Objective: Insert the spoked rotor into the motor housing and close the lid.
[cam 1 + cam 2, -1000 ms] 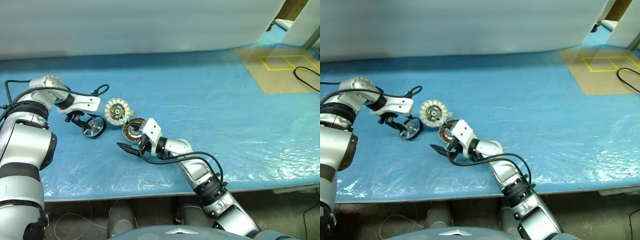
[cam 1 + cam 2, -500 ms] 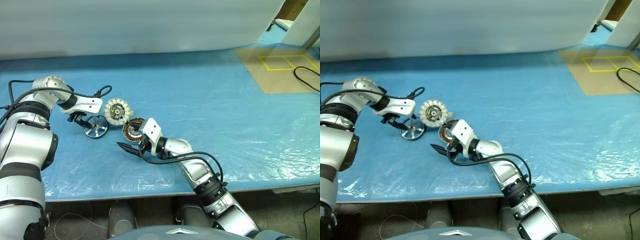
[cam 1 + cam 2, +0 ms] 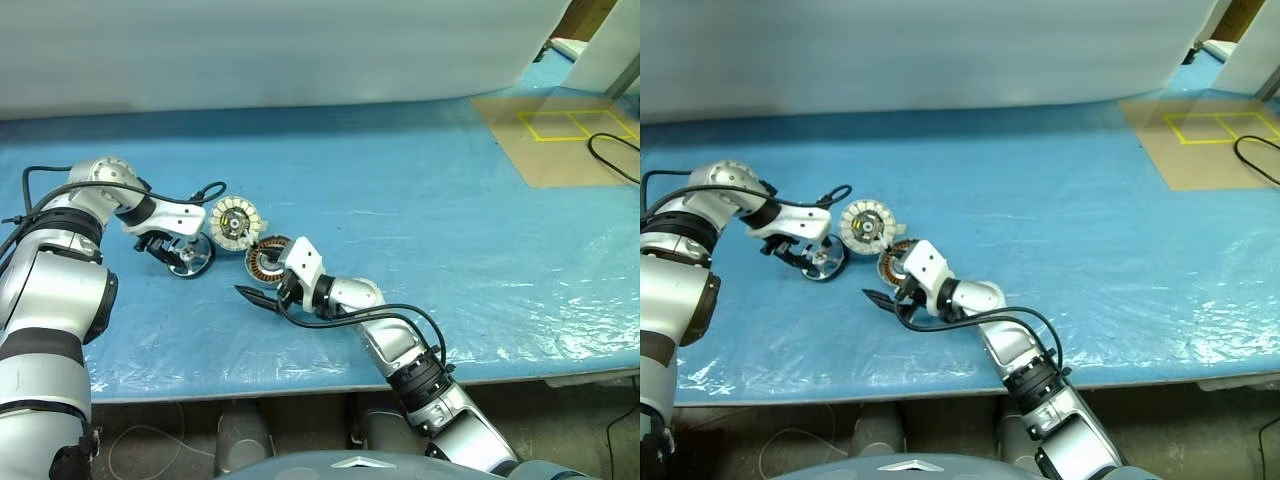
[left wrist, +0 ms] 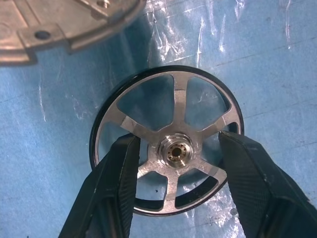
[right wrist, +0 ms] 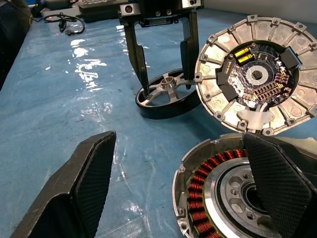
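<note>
On the blue plastic-covered table, toward the left-centre of the head-camera frame, the three motor parts lay close together. The spoked rotor sat flat on the sheet at the far left of the group. The left pincer pointed steeply down over it, its two black fingers partly spread and set inside the ring, one on either side of the hub, pressing on the spokes or rim as far as could be told. Just right of the rotor lay the lid, its face of pale radial segments turned up, its edge resting near or over the rim of the motor housing, which sat just below and to the right with its copper windings showing. The right pincer lay level beside the housing, its fingers spread wide and holding nothing, one finger against the housing's rim.
</note>
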`<move>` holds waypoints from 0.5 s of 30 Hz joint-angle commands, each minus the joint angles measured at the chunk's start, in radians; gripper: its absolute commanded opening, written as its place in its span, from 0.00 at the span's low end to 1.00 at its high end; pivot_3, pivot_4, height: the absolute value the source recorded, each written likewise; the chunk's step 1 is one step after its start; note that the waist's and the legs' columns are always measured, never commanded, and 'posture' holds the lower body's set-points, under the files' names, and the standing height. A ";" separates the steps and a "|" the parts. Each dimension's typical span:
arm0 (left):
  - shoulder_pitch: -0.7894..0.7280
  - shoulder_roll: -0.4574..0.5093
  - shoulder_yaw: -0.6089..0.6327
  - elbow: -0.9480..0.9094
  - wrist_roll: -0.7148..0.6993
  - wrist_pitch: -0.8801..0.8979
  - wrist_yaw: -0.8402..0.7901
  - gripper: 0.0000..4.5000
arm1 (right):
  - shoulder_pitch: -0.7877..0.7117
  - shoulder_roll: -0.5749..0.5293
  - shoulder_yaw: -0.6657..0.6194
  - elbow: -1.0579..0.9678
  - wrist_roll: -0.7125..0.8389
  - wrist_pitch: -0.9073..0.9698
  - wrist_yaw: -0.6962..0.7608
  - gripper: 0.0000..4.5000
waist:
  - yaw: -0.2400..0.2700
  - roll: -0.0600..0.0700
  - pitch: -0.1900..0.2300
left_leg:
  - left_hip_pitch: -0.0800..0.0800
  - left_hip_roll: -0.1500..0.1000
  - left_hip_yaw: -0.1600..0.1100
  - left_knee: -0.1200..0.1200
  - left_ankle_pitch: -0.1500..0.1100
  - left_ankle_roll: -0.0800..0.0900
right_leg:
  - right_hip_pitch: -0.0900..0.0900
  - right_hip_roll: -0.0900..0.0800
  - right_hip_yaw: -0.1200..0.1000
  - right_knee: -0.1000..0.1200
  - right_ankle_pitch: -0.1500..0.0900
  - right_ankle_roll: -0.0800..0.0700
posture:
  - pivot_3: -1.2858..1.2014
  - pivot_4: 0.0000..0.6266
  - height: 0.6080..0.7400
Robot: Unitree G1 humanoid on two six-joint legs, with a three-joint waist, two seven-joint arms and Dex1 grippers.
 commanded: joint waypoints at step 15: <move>-0.019 -0.002 0.004 -0.007 0.006 -0.005 0.039 0.36 | -0.008 0.005 -0.006 -0.016 -0.001 -0.015 -0.003 0.96 | 0.000 0.001 0.000 | 0.001 0.000 0.000 0.000 0.000 0.000 | 0.000 0.000 0.000 0.000 0.000 0.000 | 0.52 0.24 1.00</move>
